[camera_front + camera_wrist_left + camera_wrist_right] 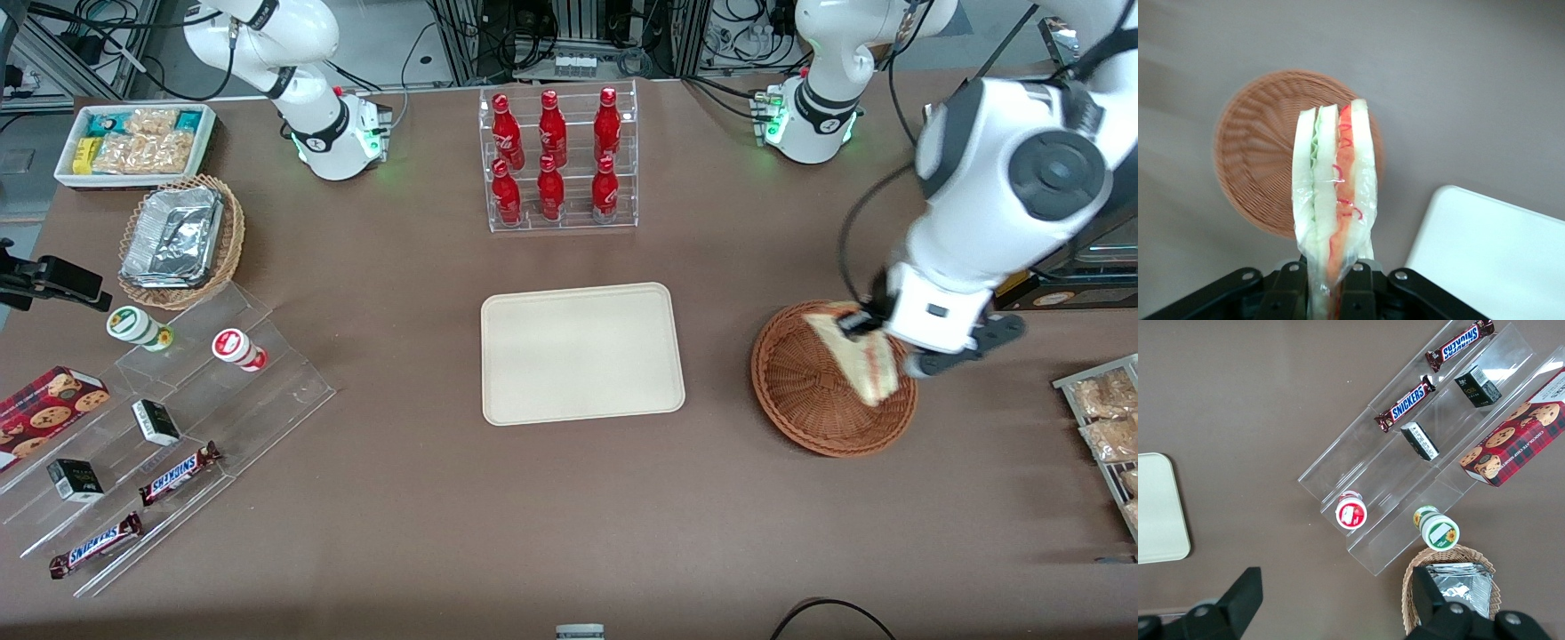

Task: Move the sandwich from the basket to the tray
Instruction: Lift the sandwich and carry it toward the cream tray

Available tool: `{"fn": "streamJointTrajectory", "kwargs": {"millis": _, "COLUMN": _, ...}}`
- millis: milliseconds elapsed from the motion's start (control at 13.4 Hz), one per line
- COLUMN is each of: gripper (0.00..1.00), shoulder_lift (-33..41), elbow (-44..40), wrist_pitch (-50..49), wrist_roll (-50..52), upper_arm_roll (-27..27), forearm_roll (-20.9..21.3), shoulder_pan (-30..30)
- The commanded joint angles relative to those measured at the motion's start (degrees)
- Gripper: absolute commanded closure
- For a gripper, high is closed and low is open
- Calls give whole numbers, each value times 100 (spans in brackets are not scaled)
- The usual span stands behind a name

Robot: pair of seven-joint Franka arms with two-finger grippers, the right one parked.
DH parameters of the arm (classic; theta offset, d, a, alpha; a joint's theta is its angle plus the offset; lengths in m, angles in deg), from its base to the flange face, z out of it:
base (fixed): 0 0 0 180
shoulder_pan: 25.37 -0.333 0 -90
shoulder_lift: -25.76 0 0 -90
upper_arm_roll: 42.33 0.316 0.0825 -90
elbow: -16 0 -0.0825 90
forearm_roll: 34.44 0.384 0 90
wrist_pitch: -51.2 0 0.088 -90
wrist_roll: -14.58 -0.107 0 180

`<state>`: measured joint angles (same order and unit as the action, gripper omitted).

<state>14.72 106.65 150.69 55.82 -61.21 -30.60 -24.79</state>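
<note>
Wicker basket point(805, 391) lies under jaws gripping sandwich point(1335, 193) beside tray point(582, 352).

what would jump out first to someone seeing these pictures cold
The gripper holds a clear-wrapped sandwich lifted above the reddish-brown wicker basket, which lies toward the working arm's end of the table. Beside the basket, mid-table, lies the bare cream tray. Farther from the front camera than the tray, a clear rack of red bottles stands out.
</note>
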Motion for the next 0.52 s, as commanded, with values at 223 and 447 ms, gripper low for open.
{"fn": "streamJointTrajectory", "kwargs": {"millis": 223, "gripper": 100, "shoulder_lift": -1487, "elbow": -1233, "wrist_pitch": 358, "wrist_roll": 613, "upper_arm_roll": -599, "forearm_roll": 354, "shoulder_pan": 1108}}
{"fn": "streamJointTrajectory", "kwargs": {"millis": 447, "gripper": 100, "shoulder_lift": -1988, "elbow": -1269, "wrist_pitch": 868, "wrist_roll": 657, "upper_arm_roll": -573, "forearm_roll": 503, "shoulder_pan": 1751}}
